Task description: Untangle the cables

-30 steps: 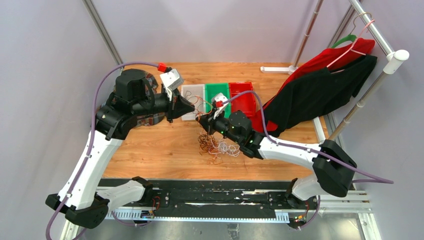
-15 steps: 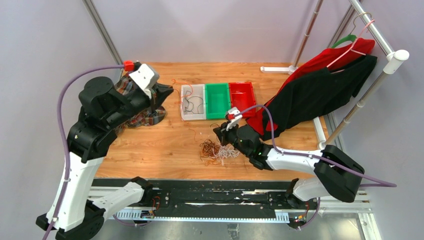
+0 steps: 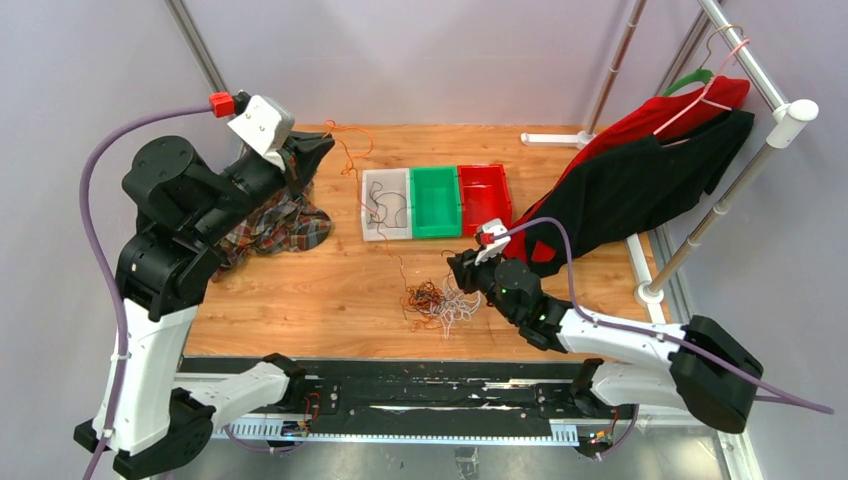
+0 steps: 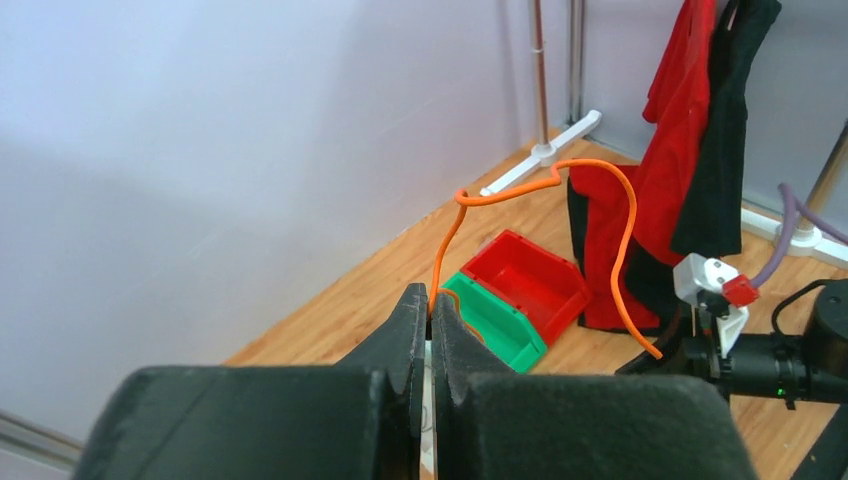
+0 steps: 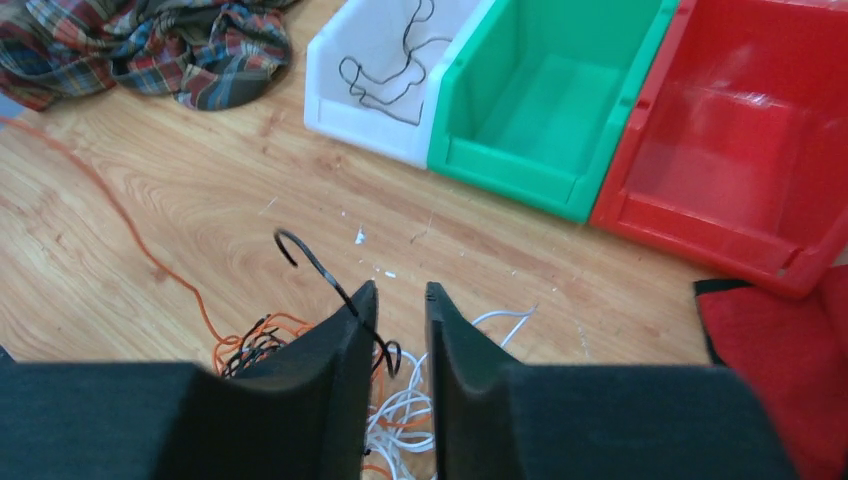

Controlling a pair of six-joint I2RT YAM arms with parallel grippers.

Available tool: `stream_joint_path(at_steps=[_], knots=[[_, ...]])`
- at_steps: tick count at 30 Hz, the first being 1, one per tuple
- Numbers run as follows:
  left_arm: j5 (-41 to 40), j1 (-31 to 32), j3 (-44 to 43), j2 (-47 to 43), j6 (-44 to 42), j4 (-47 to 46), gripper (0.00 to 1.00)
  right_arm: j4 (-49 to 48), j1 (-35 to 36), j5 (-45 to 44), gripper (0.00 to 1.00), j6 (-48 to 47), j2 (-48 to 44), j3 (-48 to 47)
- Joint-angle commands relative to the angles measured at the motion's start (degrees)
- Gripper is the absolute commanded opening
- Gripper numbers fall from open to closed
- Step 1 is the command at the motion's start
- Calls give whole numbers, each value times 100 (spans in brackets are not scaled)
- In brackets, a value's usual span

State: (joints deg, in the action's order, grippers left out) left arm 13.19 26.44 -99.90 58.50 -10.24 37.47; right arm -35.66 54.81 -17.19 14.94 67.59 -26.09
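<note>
The cables (image 3: 438,298) lie as a small heap of white, orange and black strands on the wooden table. My left gripper (image 3: 318,145) is raised at the back left, shut on an orange cable (image 3: 350,150) that runs down to the heap. In the left wrist view the jaws (image 4: 432,300) pinch this orange cable (image 4: 520,195), which arcs ahead. My right gripper (image 3: 458,268) is low beside the heap's right edge. Its jaws (image 5: 400,292) stand a little apart over the white strands (image 5: 440,400). A black strand (image 5: 320,265) lies across its left finger (image 5: 345,340).
White bin (image 3: 385,203) with a black cable (image 5: 385,75) in it, green bin (image 3: 435,200) and red bin (image 3: 484,195) stand in a row at the back. A plaid cloth (image 3: 280,225) lies at the left. Red and black garments (image 3: 620,190) hang on a rack at the right.
My left gripper has risen and swung to the back left, drawing the orange cable out of the heap. My right gripper has moved from the bins down toward the front, beside the heap.
</note>
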Motion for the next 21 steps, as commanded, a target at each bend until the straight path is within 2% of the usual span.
stream_joint_path(at_steps=[1,5,8,11,14,16,21], knots=[[-3,-11,-337,170,130,-444,0,482,-65,-379,33,-334,-448,-245],[144,-16,-878,463,301,-395,0,890,-65,-570,49,-667,-889,-472],[325,-15,-994,584,449,-264,0,649,-67,-426,53,-885,-1404,-459],[402,-10,-979,639,471,-238,0,522,-61,240,59,-933,-1511,-713],[446,-13,-1085,730,475,-249,0,701,81,1185,67,-988,-1057,-1186],[508,-14,-1257,839,478,-249,0,524,306,1315,70,-997,-632,-1352],[514,-15,-1706,1031,464,-282,0,49,329,1795,71,-733,625,-1707]])
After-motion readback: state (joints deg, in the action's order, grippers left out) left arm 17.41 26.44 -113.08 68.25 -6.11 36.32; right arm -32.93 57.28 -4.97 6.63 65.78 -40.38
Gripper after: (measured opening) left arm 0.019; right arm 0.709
